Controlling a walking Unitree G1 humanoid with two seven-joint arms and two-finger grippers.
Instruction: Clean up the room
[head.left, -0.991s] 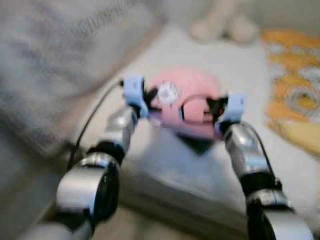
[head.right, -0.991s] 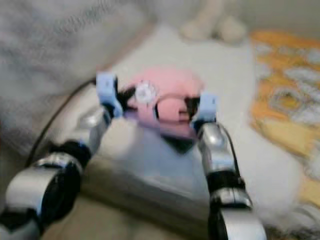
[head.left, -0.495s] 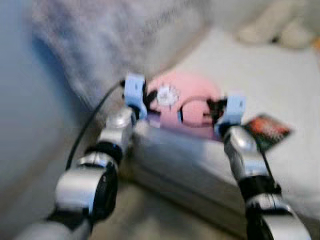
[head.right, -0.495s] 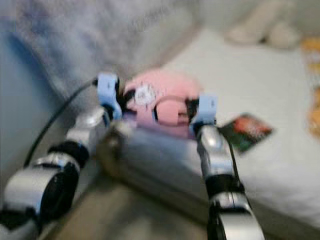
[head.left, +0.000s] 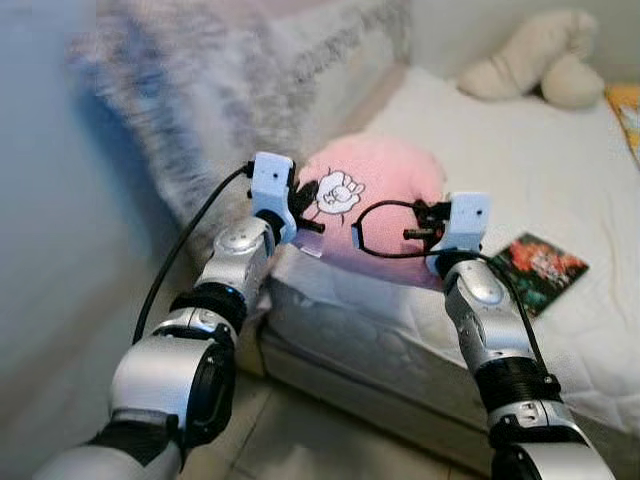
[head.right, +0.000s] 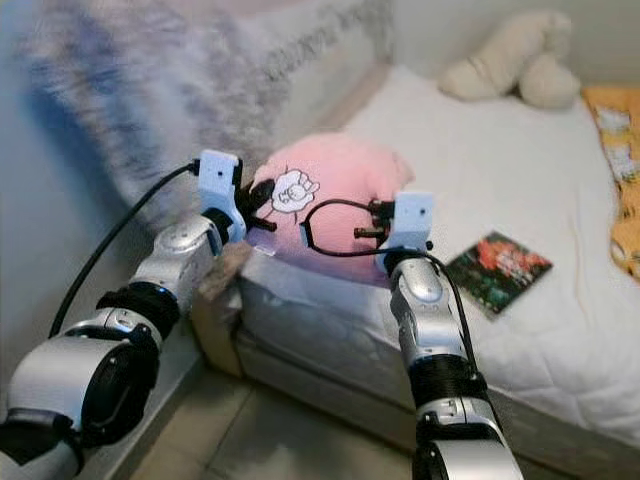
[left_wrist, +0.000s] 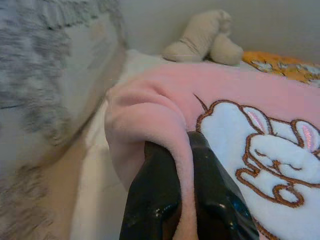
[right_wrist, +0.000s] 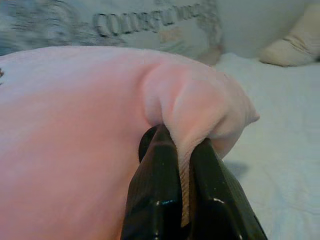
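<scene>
A pink pillow (head.left: 380, 190) with a white rabbit print (left_wrist: 270, 160) hangs between both arms over the corner of the bed. My left gripper (head.left: 305, 215) is shut on a pinched fold at the pillow's left edge (left_wrist: 182, 200). My right gripper (head.left: 425, 232) is shut on a fold at its right edge (right_wrist: 184, 200). The pillow sits just above the white mattress (head.left: 520, 160), near its front left corner.
A large grey patterned cushion (head.left: 230, 90) leans at the bed's head, left of the pillow. A beige plush toy (head.left: 530, 60) lies at the far side. A dark book (head.left: 535, 268) lies on the mattress to the right. An orange patterned blanket (head.right: 615, 150) covers the far right. Tiled floor (head.left: 320, 440) lies below.
The view has swung left and sharpened: the cushion and wall now stand at left, and the book has come into sight. Both grippers keep their hold on the pillow.
</scene>
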